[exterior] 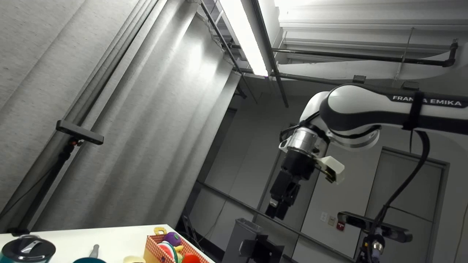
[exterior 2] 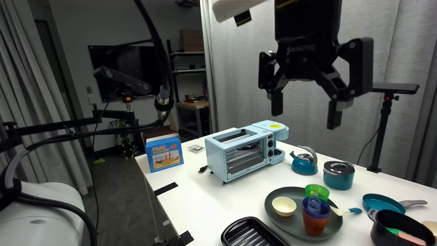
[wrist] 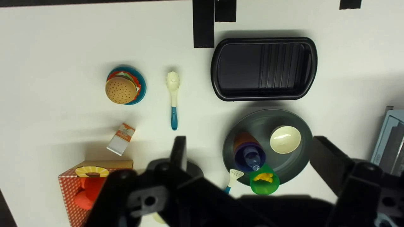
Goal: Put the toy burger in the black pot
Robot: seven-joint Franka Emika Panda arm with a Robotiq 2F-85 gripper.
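White tabletop [wrist: 63, 37] carries burger [wrist: 121, 90] and black pot [exterior 2: 382, 233] below a spread hand [exterior 2: 305, 115].

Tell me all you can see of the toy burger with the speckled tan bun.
Only the wrist view shows the round, tan-bunned toy burger, plastic-looking. Its domed top has dark specks; red, green and whitish layers peek out along the upper right. It sits top up on a round teal dish on the white table, covering the dish's lower-left edge. Its underside is hidden. Only the dish is seen touching it; the open black claw is clear of it.
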